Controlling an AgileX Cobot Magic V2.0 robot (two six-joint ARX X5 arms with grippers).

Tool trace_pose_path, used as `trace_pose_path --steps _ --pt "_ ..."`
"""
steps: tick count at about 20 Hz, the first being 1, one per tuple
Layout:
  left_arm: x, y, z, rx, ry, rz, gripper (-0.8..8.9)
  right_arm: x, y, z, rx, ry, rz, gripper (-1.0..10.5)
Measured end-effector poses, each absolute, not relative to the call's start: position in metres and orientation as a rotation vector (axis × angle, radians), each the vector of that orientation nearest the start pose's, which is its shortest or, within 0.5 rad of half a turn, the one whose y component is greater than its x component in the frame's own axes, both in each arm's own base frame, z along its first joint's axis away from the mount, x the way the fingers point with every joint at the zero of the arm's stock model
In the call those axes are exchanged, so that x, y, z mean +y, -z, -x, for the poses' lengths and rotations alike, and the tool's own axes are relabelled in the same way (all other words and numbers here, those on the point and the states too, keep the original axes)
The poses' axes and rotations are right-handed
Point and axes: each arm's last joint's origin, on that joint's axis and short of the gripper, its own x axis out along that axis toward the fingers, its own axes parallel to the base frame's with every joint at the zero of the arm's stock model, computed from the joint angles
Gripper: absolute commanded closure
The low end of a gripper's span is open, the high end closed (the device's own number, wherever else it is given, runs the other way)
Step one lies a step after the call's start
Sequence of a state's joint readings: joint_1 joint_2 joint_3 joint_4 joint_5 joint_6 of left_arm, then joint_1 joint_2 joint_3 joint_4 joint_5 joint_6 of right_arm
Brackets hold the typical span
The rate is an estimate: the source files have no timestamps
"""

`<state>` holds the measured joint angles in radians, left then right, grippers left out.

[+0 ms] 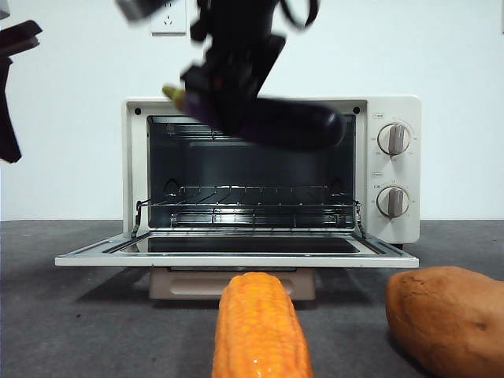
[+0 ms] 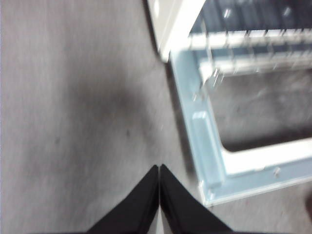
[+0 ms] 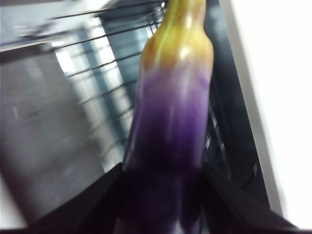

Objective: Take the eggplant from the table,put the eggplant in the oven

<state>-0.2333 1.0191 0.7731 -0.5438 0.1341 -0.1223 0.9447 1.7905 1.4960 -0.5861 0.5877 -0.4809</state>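
Observation:
The dark-purple eggplant (image 1: 299, 124) hangs lengthwise in front of the top of the oven (image 1: 272, 169) opening, high above the wire rack (image 1: 248, 198). My right gripper (image 1: 228, 94) comes down from above and is shut on the eggplant (image 3: 168, 141) near its greenish stem end, one jaw on each side. The oven door (image 1: 236, 252) lies folded down flat. My left gripper (image 2: 159, 168) is shut on nothing, hovering over the grey table (image 2: 73, 122) beside a corner of the open door (image 2: 209, 156). In the front view the left arm shows only at the left edge (image 1: 12, 87).
An orange corn cob (image 1: 260, 327) lies on the table just in front of the oven door. A brown sweet potato (image 1: 449, 319) sits at the front right. Two knobs (image 1: 393, 169) are on the oven's right panel. A white wall stands behind.

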Motion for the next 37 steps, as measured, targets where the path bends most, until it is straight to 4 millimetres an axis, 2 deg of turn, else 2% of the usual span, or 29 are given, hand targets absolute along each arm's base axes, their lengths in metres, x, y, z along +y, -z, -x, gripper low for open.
trace_pose_path --steps 3,6,8,12,20,33,35,37 --pt "-0.051 -0.26 -0.196 0.8 0.318 0.088 8.08 0.313 -0.25 -0.263 0.541 -0.484 1.186 7.8" --pt "-0.051 -0.26 -0.196 0.798 0.318 0.092 8.08 0.32 -0.233 -0.276 0.511 -0.472 1.269 7.8" --pt "-0.051 -0.26 -0.197 0.791 0.319 0.093 8.08 0.321 -0.227 -0.283 0.495 -0.436 1.301 7.6" --pt "-0.051 -0.261 -0.197 0.785 0.32 0.093 8.08 0.317 -0.219 -0.293 0.511 -0.413 1.336 6.4" --pt "-0.051 -0.261 -0.197 0.785 0.32 0.093 8.08 0.318 -0.22 -0.293 0.507 -0.363 1.279 6.3" --pt "-0.051 -0.261 -0.197 0.785 0.32 0.094 8.08 0.318 -0.22 -0.293 0.507 -0.347 1.281 6.3" --pt "-0.051 -0.261 -0.197 0.785 0.32 0.094 8.08 0.321 -0.221 -0.289 0.499 -0.357 1.285 6.3" --pt "-0.052 -0.259 -0.199 0.792 0.319 0.093 8.08 0.325 -0.23 -0.28 0.469 -0.371 1.276 6.3"
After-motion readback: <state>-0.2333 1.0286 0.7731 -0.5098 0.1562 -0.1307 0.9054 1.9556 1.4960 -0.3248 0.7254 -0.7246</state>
